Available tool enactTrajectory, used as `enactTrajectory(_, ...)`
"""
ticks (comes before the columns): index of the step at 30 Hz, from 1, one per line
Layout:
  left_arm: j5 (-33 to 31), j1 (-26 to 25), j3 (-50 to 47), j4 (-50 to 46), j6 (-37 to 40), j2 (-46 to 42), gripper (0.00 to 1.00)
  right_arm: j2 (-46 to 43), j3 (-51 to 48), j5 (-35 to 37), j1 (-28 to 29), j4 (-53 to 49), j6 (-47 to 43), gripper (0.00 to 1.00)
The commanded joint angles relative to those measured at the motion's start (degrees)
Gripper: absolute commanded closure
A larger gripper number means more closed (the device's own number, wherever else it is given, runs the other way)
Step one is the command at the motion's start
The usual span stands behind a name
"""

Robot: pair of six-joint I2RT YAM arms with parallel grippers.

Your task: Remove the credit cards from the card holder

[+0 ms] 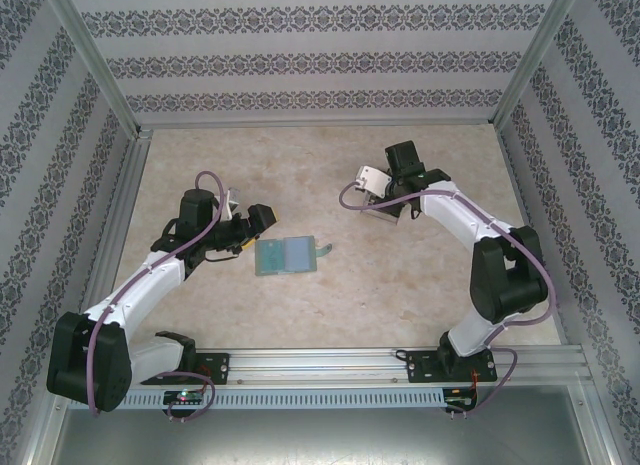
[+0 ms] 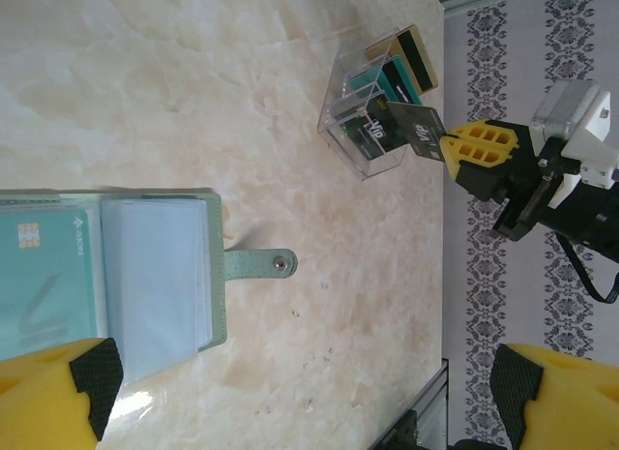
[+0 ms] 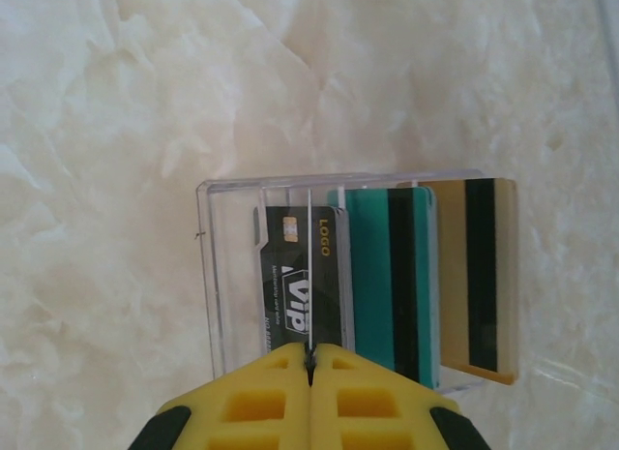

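Cards stand on edge in a clear plastic box (image 3: 218, 276) right of the middle of the table (image 1: 420, 275). A gold card (image 3: 479, 276) with a dark stripe stands at one end and a teal card (image 3: 382, 276) beside it. A dark card (image 3: 290, 285) with gold lettering reaches into the next section. The right end effector (image 3: 311, 368) is closed on the near edge of another dark card, with the card's thin edge pinched between its yellow halves. The box's clear walls and dividers stand below that card.

The card holder (image 2: 160, 276) lies open and flat near the middle of the table, well apart from the box, and its strap tab (image 2: 256, 266) points toward the box. A pale teal card (image 2: 44, 276) sits in one inner pocket; the sleeve next to it looks see-through. The left end effector (image 2: 309, 402) hovers above the holder's near edge with its jaws spread wide, gripping nothing. One of its fingers (image 2: 58, 392) covers a corner of the holder.
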Motion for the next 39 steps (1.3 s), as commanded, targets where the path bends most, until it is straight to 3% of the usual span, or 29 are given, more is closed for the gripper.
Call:
enactTrajectory(1, -0.6, 0.3, 1.6, -1.2, 1.7, -0.8, 0.01, 0.0, 0.9, -2.4, -0.6, -0.7, -0.6, 1.00)
enactTrajectory(39, -0.5, 1.5, 0.3, -1.2, 1.5, -1.4, 0.01, 8.4, -0.9, 3.8, -1.7, 4.8, -0.2, 1.00)
